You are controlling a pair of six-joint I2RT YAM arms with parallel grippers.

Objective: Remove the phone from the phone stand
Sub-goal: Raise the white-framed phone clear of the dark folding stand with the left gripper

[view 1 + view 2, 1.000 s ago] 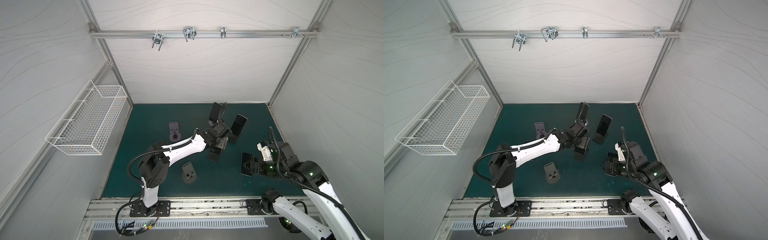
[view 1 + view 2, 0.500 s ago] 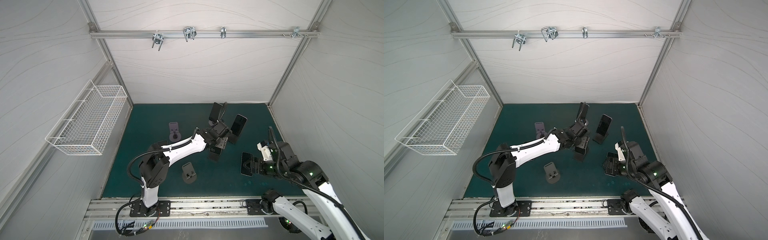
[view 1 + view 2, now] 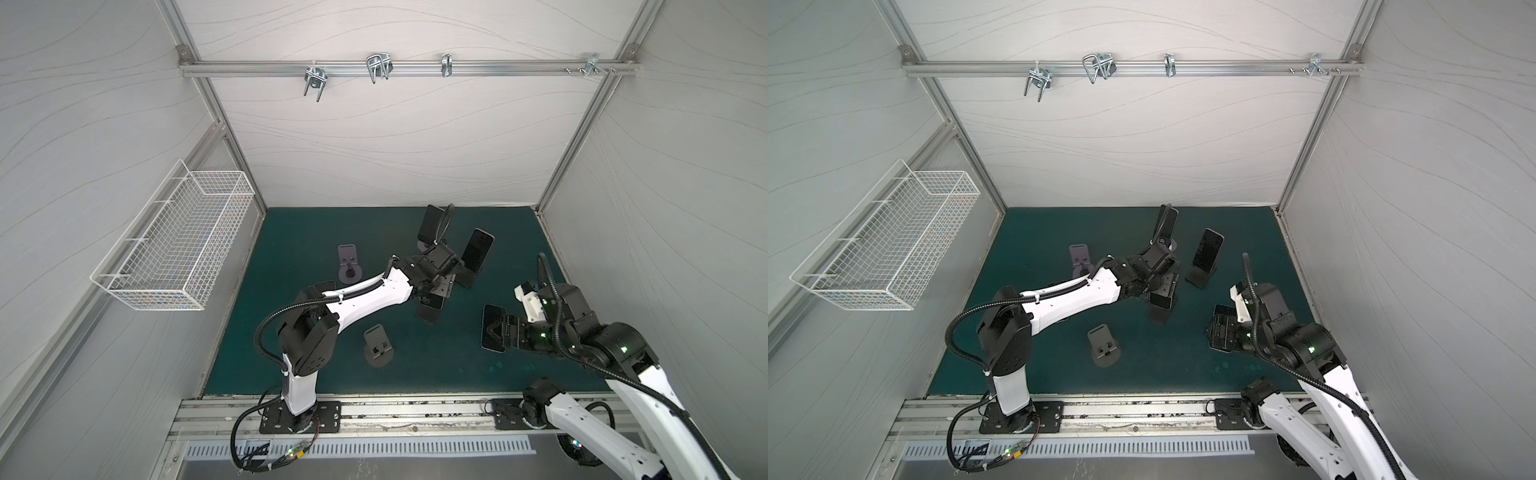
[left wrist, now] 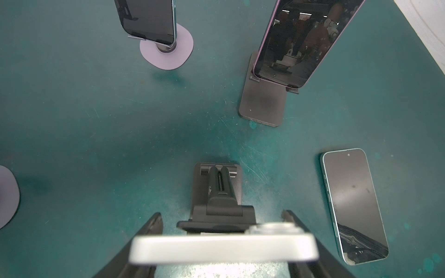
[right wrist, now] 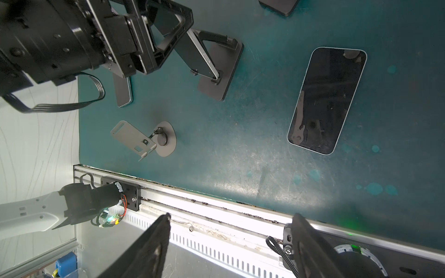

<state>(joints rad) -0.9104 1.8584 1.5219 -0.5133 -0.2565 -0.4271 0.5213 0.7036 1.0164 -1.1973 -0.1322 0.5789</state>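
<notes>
A robotics lab test cell: white panel walls framed by an aluminium rail [image 3: 415, 67], a wire basket [image 3: 174, 249] hung at the frame's left, and a scuffed green tabletop [image 3: 299, 232]. A left arm [image 3: 365, 297] and a right arm [image 3: 623, 349] are bolted to the base rail [image 3: 415, 411] at the bottom.

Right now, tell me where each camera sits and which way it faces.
Top views: high at the front, looking down on the green mat; left arm and right arm show.
Left wrist: behind the left gripper, facing down at the phone it clamps on the black stand.
Right wrist: behind the open right gripper, facing the mat's front rail.
Both wrist views share the flat phone.
</notes>
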